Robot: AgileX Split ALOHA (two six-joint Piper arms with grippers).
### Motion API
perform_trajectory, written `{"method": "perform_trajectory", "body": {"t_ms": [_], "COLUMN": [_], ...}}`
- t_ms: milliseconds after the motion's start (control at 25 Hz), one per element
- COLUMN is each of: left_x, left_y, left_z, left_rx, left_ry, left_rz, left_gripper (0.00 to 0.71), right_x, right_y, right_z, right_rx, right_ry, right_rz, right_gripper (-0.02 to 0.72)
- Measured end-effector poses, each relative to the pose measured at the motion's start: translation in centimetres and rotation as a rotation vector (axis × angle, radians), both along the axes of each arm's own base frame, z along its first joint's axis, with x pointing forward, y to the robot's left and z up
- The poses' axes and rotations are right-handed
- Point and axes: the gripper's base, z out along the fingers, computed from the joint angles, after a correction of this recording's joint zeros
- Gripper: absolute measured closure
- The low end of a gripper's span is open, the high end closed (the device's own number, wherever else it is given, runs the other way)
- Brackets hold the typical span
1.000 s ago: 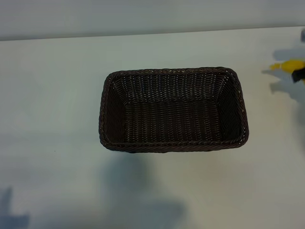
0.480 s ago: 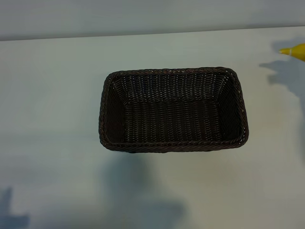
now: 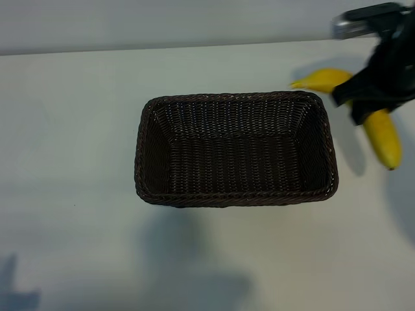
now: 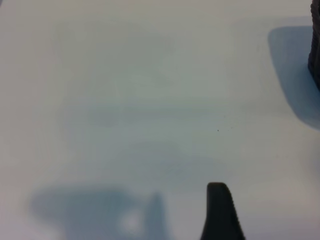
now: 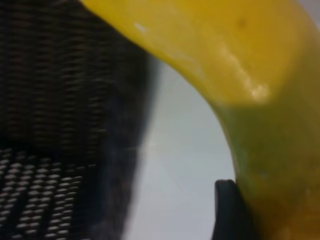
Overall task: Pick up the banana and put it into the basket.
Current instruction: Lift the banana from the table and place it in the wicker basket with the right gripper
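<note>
The carry is in hand: the right claw (image 3: pixel 364 97) is pinching the banana (image 3: pixel 382 136) around its middle and holds it in the air just beyond the right end of the basket (image 3: pixel 237 197), near that end's far corner. Judging by the shadow on the white bench (image 3: pixel 71 129) beside that end of the basket, the fruit is lifted clear of the surface and has not yet crossed the braided rim. The next move calls for bringing the banana leftward over the rim until it hangs above the bare woven floor, lowering it, and only then spreading the claw; the banana's long axis would best line up with the basket's length so neither tip catches the rim. The banana is bright yellow, smooth and curved, its pointed stem end reaching toward the basket's far right corner and its blunt end pointing away from the basket toward the near side; in the right wrist view its skin shows a glossy highlight and a greenish tint near the grip. The left claw (image 4: pixel 220 212) stands spread and holds nothing, idle above bare bench off the basket's left side.
</note>
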Motion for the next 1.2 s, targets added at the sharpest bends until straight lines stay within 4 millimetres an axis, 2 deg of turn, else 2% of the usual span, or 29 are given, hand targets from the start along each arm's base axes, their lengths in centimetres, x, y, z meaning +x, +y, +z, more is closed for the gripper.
{"method": "perform_trajectory", "body": {"t_ms": [120, 280, 560, 720, 880, 1200], "left_x": [0.0, 0.0, 0.0, 0.0, 0.0, 0.0], "left_y": [0.0, 0.0, 0.0, 0.0, 0.0, 0.0], "left_z": [0.0, 0.0, 0.0, 0.0, 0.0, 0.0], "left_rx": [0.0, 0.0, 0.0, 0.0, 0.0, 0.0], "left_ry": [-0.001, -0.001, -0.001, 0.0, 0.0, 0.0], "left_rz": [0.0, 0.0, 0.0, 0.0, 0.0, 0.0], "left_gripper": [0.216, 0.216, 0.216, 0.216, 0.216, 0.216], "right_x": [-1.1, -2.4, -4.1, -4.6, -4.3, -2.6], "right_y": [3.4, 6.9, 11.2, 12.8, 13.5, 14.7], "right_z": [0.0, 0.1, -0.1, 0.1, -0.1, -4.3], "right_rx": [0.005, 0.018, -0.006, -0.015, 0.0, -0.001], "right_ry": [-0.011, -0.045, -0.152, -0.246, -0.297, -0.271], "right_rz": [0.099, 0.213, 0.589, 0.776, 0.785, 0.73], "right_gripper": [0.283, 0.283, 0.283, 0.283, 0.283, 0.283]}}
